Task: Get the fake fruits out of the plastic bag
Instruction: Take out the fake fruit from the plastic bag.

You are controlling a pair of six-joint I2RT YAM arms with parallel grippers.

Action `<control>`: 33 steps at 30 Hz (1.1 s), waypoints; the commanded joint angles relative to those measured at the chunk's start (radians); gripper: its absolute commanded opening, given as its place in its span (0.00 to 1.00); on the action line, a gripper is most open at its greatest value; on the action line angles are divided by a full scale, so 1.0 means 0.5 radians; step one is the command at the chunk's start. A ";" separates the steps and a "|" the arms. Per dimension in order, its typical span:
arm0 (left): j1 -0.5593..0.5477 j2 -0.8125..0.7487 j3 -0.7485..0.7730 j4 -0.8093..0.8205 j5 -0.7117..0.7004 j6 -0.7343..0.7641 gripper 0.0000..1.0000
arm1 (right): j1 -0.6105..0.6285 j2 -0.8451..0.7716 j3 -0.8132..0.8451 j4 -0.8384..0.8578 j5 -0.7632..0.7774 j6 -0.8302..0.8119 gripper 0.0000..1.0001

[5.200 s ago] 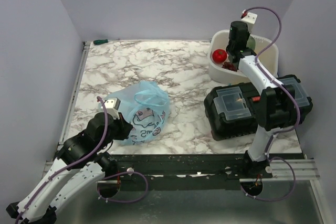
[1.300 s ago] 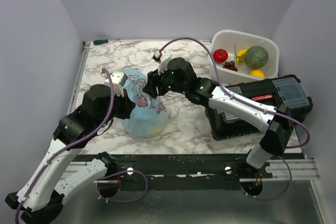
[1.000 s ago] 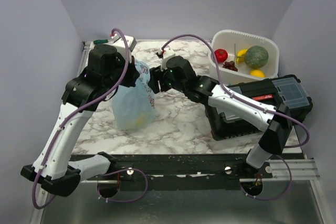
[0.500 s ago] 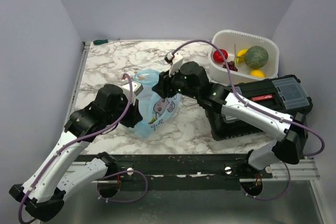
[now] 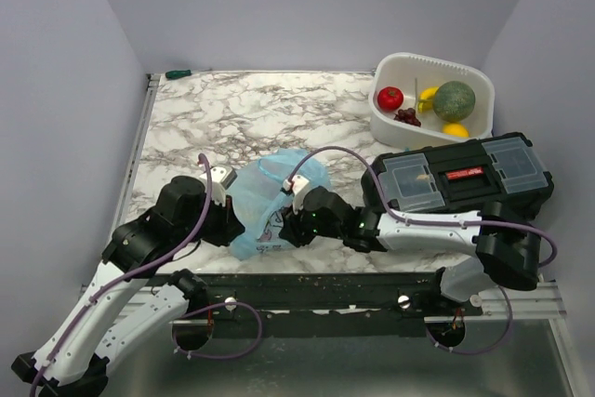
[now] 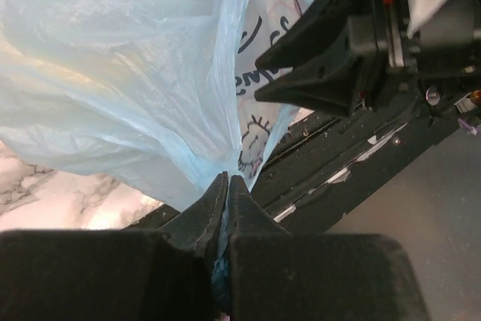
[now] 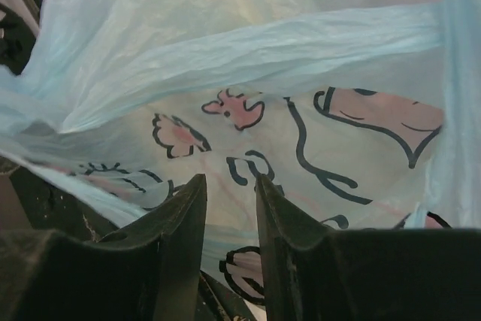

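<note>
Light-blue plastic bag (image 5: 265, 194) pinched tight in left gripper (image 6: 227, 180), right gripper (image 7: 231, 186) just beside plastic bag, jaws narrowly apart

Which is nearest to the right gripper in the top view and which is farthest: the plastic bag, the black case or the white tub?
Measured from the right gripper:
1. plastic bag: directly at the fingertips, just to its left.
2. black case: off to its right, along the near edge.
3. white tub: in the far right corner, beyond the case.
</note>
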 commanded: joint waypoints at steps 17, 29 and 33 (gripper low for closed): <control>-0.007 -0.501 -0.306 -0.142 -0.030 -0.452 0.00 | 0.518 0.414 -0.114 0.911 0.801 -0.039 0.52; -0.007 -0.679 -0.258 -0.027 -0.072 -0.334 0.00 | 0.324 0.620 0.054 1.074 0.848 -0.103 0.60; -0.006 -0.661 -0.283 0.046 0.003 -0.279 0.00 | 0.313 0.694 0.037 1.247 0.667 -0.194 0.63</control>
